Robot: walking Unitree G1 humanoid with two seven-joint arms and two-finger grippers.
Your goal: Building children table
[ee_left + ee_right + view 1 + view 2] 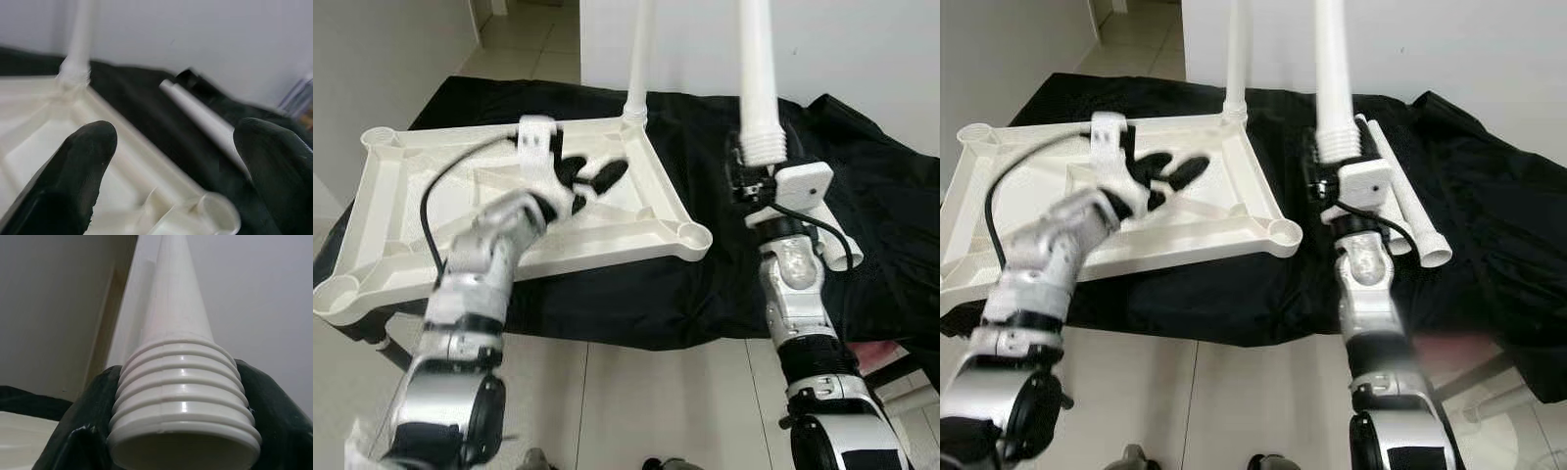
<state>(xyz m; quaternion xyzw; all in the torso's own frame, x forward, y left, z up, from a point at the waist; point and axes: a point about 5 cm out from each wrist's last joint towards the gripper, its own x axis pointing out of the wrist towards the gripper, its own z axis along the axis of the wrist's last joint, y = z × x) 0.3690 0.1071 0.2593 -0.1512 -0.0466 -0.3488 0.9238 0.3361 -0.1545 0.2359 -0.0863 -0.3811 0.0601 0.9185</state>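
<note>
The white table top (382, 225) lies upside down on a black cloth. One white leg (639, 59) stands upright in its far right corner socket. My left gripper (592, 176) hovers open over the right part of the top, nothing between its fingers (83, 161). Right of the top, above the cloth, my right gripper (744, 181) is shut on a second white leg (759, 78). That leg is held upright with its threaded end (181, 406) pointing down. The near right corner socket (693, 235) is bare.
Two more white legs (1415, 220) lie on the black cloth (862, 196) just right of my right gripper. The cloth covers a low stand over a tiled floor (636, 401). A white wall runs behind, with a corridor at the far left.
</note>
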